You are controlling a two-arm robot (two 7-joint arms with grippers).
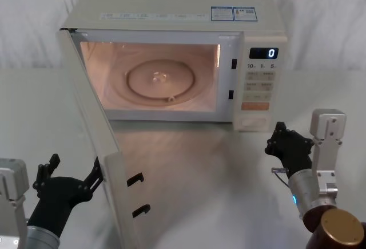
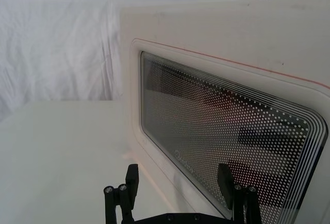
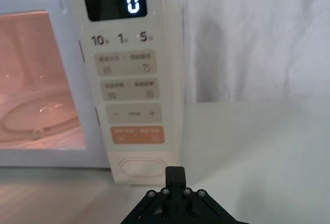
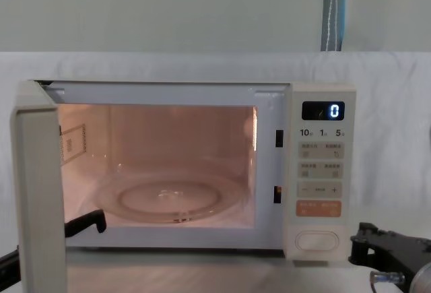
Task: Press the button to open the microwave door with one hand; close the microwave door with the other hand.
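Note:
The microwave door [image 1: 94,129] stands swung wide open toward me on the left, and the lit cavity with its glass turntable [image 1: 162,80] is exposed. My left gripper [image 1: 75,168] is open at the door's outer side, low and near its free edge. In the left wrist view its fingers [image 2: 132,175] spread in front of the dotted door window [image 2: 221,136]. The cream pill-shaped button [image 3: 143,166] sits at the bottom of the control panel. My right gripper [image 3: 175,171] is shut, a short way in front of the button and apart from it.
The microwave [image 1: 171,8] stands at the back of a white table [image 1: 200,169], with white cloth behind. Two black latch hooks [image 1: 136,179] stick out of the door's inner face. The display [image 1: 264,53] reads 0. An orange key [image 4: 318,208] sits above the button [image 4: 317,240].

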